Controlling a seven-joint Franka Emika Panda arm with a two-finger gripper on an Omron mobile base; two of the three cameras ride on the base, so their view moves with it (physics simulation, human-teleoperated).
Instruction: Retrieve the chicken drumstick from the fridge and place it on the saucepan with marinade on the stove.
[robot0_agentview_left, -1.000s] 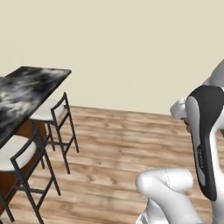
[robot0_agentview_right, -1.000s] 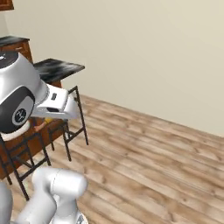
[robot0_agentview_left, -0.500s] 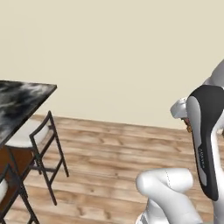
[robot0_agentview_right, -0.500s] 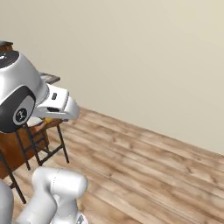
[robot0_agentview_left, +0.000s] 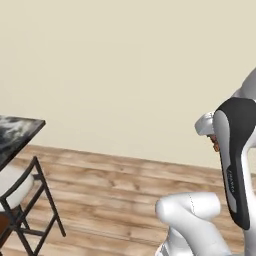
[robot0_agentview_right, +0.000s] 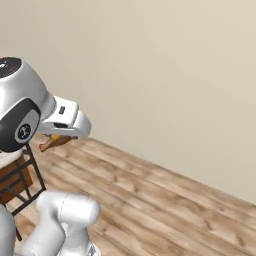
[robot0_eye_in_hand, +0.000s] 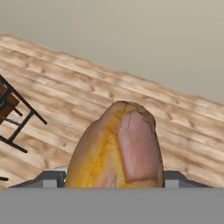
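Observation:
The chicken drumstick (robot0_eye_in_hand: 117, 148), orange-brown and knobbly, bulges up between my gripper (robot0_eye_in_hand: 113, 177) fingers in the hand view. The gripper is shut on it and carries it high above the wooden floor. A small piece of the drumstick (robot0_agentview_right: 52, 143) sticks out under the white hand in the right base view. An orange speck of the drumstick (robot0_agentview_left: 215, 145) also peeks past the dark forearm in the left base view. The fridge, the saucepan, the marinade and the stove are out of view.
A dark marble counter (robot0_agentview_left: 14, 134) juts in at the left, with a black-framed stool (robot0_agentview_left: 22, 197) beneath it. Stool legs (robot0_eye_in_hand: 15, 118) stand at the hand view's left edge. A plain beige wall (robot0_agentview_right: 165, 75) and a wooden plank floor (robot0_agentview_right: 165, 200) lie ahead.
The whole picture has shifted: the counter and stools slid toward the left edge as the base turned. The arm holds the same pose with the drumstick still gripped.

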